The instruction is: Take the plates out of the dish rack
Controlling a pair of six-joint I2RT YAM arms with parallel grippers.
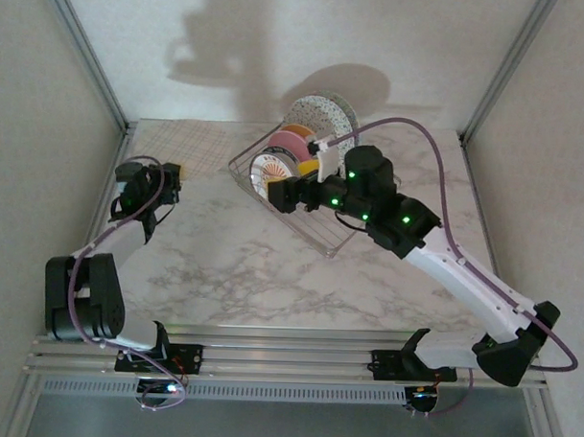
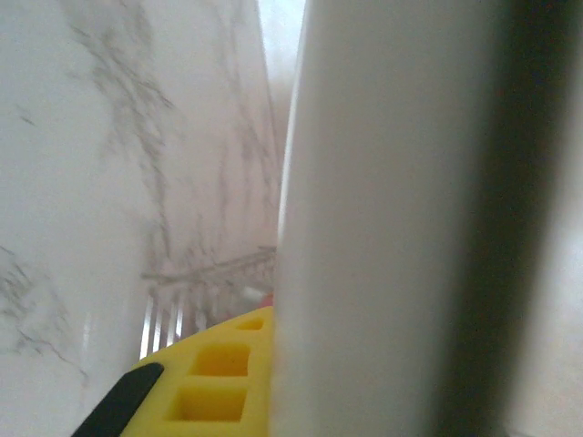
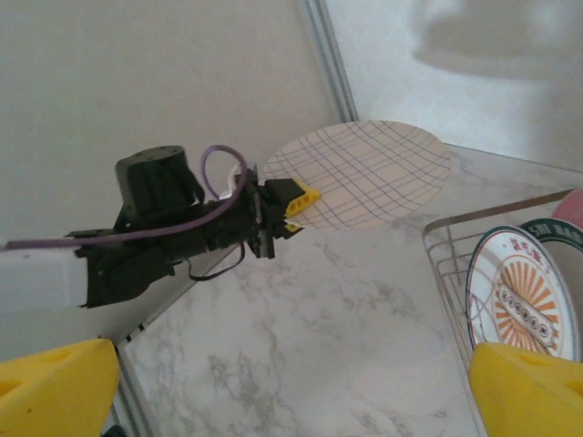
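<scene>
The dish rack (image 1: 334,241) stands at the back middle of the table, and its wire corner (image 3: 444,273) shows in the right wrist view. In it stand upright plates: a large speckled one (image 1: 326,112), a pink one (image 1: 297,140) and a small white sunburst one (image 1: 268,168) (image 3: 524,300). My right gripper (image 1: 274,191) (image 3: 291,369) hangs open and empty over the rack. My left gripper (image 1: 167,178) (image 3: 293,206) is shut on the rim of a checked plate (image 1: 194,148) (image 3: 364,173) (image 2: 383,228), held flat at the back left corner. One yellow finger (image 2: 219,373) presses against it.
A metal frame post (image 1: 86,58) and grey side walls close in the table on the left and right. Bare marble tabletop (image 1: 252,265) stretches between the two arms in front of the rack.
</scene>
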